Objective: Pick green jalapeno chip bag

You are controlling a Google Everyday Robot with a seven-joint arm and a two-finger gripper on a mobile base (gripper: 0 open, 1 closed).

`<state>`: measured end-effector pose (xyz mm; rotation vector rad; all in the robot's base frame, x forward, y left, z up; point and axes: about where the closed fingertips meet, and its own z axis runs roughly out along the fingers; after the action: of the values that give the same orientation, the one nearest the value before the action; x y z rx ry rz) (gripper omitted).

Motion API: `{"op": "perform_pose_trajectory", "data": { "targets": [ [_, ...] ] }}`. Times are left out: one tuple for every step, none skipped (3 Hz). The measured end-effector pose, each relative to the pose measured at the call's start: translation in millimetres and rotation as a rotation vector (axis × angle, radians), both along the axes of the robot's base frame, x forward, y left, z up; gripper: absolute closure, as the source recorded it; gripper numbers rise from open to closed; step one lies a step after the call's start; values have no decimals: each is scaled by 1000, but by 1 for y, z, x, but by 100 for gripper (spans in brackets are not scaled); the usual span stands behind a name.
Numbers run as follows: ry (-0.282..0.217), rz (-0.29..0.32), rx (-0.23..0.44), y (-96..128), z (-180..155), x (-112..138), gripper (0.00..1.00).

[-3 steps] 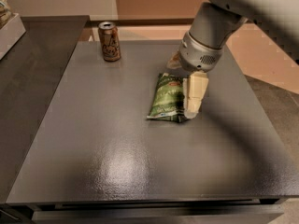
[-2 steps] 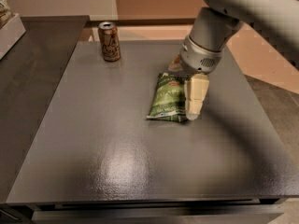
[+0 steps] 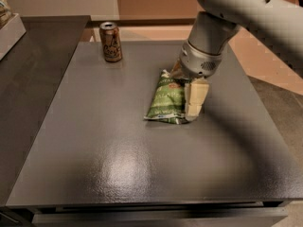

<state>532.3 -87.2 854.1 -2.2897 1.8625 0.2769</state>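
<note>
So basically not much had moved since a second earlier. The green jalapeno chip bag (image 3: 166,100) was in almost the same spot and the gripper (image 3: 193,103) had come down a little and started to close.

Taking the can (image 3: 111,41) as the reference: the bag lay flat on the table (image 3: 94,150), well apart from the can, off to its right and nearer the camera. It ran lengthwise away from the camera, with one crimped end pointing back toward the can's row. The gripper was on the side of the bag away from the can, low down, with its pale end right against the bag's long edge and looking like it touched the tabletop too.

My guess on handling: super light, crinkly, puffy with air, and glossy, so slippery. It'd squash and slide rather than resist, and the chips inside wouldn't love a hard squeeze. I'd grab across the narrow width around the middle, or pinch a crimped end, since that part's flatter and stiffer. A sideways shove would probably just skate it across that smooth table.

As for how wide the gripper was: still mostly open. The bag wasn't lifted, anyway.
</note>
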Motion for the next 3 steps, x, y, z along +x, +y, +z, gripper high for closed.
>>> {"op": "perform_pose_trajectory", "data": {
  "targets": [
    [-11,7,12,3,6,-3,47],
    [-33,-3,38,4,23,-7,70],
    [-54,-20,53,2,42,-9,93]
  ]
}}
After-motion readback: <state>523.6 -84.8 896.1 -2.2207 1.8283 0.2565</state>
